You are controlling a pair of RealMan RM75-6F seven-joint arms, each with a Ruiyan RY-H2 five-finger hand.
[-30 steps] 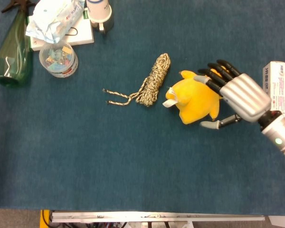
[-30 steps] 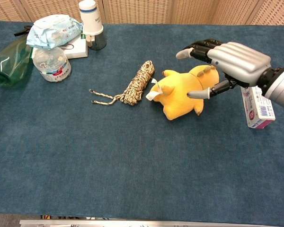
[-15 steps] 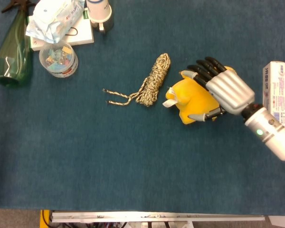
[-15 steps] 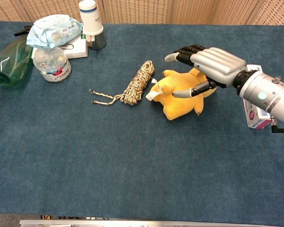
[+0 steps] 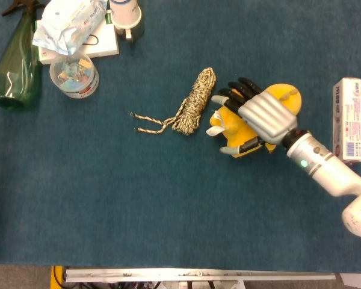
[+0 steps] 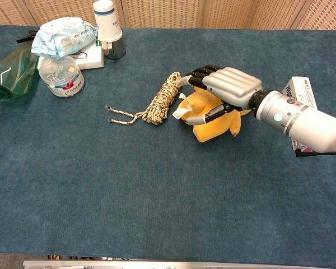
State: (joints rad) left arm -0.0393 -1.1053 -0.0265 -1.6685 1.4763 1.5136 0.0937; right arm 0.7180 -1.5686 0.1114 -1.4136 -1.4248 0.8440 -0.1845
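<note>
A yellow plush toy lies on the blue table cloth, right of centre. My right hand lies over it with fingers apart, the fingertips reaching past the toy's far left side and the thumb at its near side. The grasp does not look closed. A coiled braided rope lies just left of the toy, close to the fingertips. Of my left hand only a fingertip shows, at the left edge of the head view.
A white and pink box lies right of the forearm. At the far left stand a green bottle, a clear tub, a wipes pack and a white bottle.
My right hand has moved left from the toy's right side until it covers the toy, with its fingers reaching toward the rope. The toy and rope have stayed put.
</note>
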